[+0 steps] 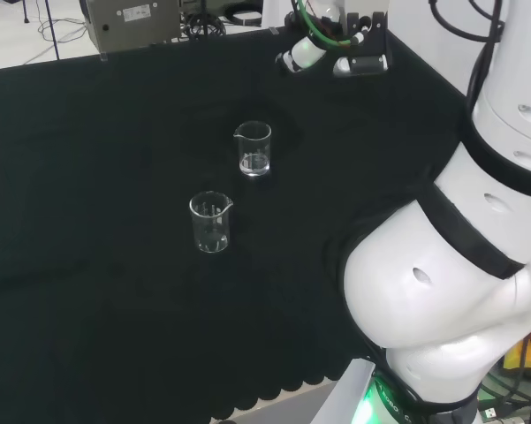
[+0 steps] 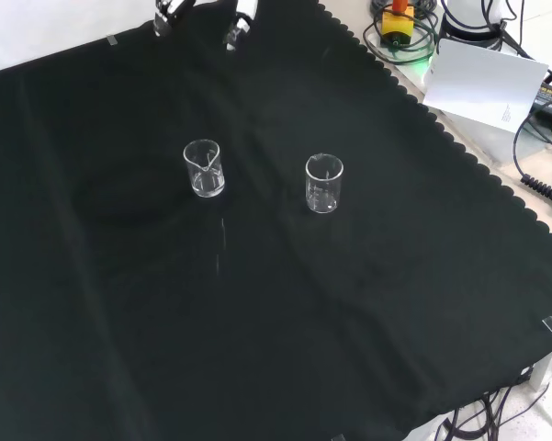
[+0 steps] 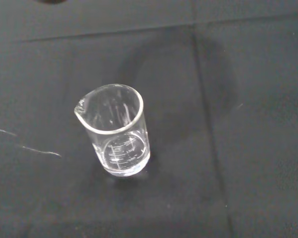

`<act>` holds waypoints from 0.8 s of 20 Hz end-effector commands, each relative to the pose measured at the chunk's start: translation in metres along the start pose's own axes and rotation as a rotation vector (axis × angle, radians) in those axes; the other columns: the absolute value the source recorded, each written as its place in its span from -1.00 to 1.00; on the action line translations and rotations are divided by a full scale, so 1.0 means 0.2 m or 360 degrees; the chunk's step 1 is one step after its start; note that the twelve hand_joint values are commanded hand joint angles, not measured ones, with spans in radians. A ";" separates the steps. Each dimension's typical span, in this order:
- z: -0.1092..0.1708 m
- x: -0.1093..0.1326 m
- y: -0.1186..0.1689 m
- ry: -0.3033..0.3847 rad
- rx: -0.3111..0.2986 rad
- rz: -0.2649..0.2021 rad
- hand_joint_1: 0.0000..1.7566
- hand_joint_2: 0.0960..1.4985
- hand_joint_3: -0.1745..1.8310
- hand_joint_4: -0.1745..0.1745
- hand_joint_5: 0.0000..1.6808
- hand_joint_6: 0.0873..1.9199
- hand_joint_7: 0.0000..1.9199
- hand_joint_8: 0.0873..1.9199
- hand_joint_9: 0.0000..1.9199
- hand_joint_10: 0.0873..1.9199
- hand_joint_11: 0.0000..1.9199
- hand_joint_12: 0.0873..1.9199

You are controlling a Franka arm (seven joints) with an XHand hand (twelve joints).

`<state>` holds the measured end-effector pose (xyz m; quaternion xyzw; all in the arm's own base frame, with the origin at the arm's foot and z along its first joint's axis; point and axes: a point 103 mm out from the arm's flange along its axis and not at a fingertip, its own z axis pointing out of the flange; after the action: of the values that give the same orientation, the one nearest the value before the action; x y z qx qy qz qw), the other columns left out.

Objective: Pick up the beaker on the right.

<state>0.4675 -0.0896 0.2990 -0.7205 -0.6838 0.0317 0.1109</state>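
We see the black cloth (image 1: 88, 291) spanning the bench | hand (image 1: 336, 55) high over the far edge in the head view, apart from the glassware; fingers (image 2: 239, 26) look relaxed and hold nothing | two clear beakers upright: right beaker (image 1: 254, 147), farther off; left beaker (image 1: 211, 222), nearer.

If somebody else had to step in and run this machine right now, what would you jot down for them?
Robot hand: raised over the far side of the cloth, touching nothing, holding nothing; its fingers are open.
Beakers: two clear glass ones stand upright and apart on the black cloth. In the head view the right-hand beaker stands farther back than the left-hand beaker. The right-hand one holds a little clear liquid; the left-hand one looks empty.
Done: nothing lifted yet.
Left: bring the hand down to the right-hand beaker, close round it, lift it.
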 end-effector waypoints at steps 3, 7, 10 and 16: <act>0.22 0.06 0.34 0.0232 -0.0017 -0.0145 -0.13 -0.17 -0.32 -0.17 -0.57 -1.00 -0.76 -0.36 -0.56 -0.36 -0.84 0.45; 0.31 0.07 0.39 0.0258 0.0016 -0.0192 -0.14 -0.20 -0.28 -0.19 -0.56 -1.00 -0.76 -0.36 -0.56 -0.37 -0.84 0.44; 0.37 0.06 0.42 0.0262 0.0041 -0.0212 -0.16 -0.22 -0.28 -0.20 -0.56 -1.00 -0.76 -0.37 -0.57 -0.37 -0.84 0.44; 0.47 0.02 0.45 0.0386 -0.0007 -0.0288 -0.16 -0.24 -0.28 -0.20 -0.56 -1.00 -0.77 -0.37 -0.59 -0.37 -0.85 0.44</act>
<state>0.5230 -0.0753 0.2087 -0.6756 -0.7147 -0.0103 0.1809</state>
